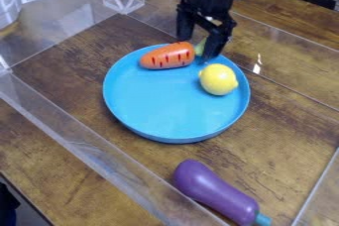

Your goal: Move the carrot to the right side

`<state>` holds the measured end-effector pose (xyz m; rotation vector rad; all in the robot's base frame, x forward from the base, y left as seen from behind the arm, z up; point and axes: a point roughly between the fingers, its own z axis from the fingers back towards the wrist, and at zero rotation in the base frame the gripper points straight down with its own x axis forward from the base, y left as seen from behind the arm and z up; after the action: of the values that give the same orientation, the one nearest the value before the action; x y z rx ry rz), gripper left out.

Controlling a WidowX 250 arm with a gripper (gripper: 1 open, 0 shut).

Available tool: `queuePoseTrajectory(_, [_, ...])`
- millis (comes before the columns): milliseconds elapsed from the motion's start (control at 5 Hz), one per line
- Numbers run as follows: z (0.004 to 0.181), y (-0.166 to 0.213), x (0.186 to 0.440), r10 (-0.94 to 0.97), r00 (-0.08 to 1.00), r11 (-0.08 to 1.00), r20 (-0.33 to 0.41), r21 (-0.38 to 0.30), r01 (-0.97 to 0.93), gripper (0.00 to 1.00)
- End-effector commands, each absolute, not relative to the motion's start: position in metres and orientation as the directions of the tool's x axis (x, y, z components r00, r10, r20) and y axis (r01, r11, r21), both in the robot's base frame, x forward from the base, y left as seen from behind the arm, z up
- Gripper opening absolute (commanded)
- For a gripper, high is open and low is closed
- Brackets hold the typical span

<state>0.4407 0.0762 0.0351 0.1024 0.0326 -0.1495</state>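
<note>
The carrot (169,57), orange-red with thin dark cross lines, lies on its side at the far left rim of the blue plate (159,111). My gripper (200,44) points down just behind and to the right of the carrot's thick end. It is open, with nothing between its black fingers (215,47). I cannot tell whether a finger touches the carrot. A yellow lemon (219,78) rests on the plate in front of the gripper, right of the carrot.
A purple eggplant (216,192) lies on the wooden table near the front right. Clear plastic walls (54,22) fence the left and back. Bare wood shows to the right of the plate.
</note>
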Motion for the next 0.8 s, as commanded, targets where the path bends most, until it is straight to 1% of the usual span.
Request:
queuePoseTrajectory(0, [0.049,0.071,0.452,-0.201,0.979,0.974,0.040,0.113,0.196,1.00])
queuePoseTrajectory(400, [0.034,0.084,0.446,-0.114,0.993,0.988,0.043,0.107,0.109,1.00])
queuePoseTrajectory(600, [0.029,0.091,0.445,-0.123,0.992,0.987,0.041,0.105,0.118,1.00])
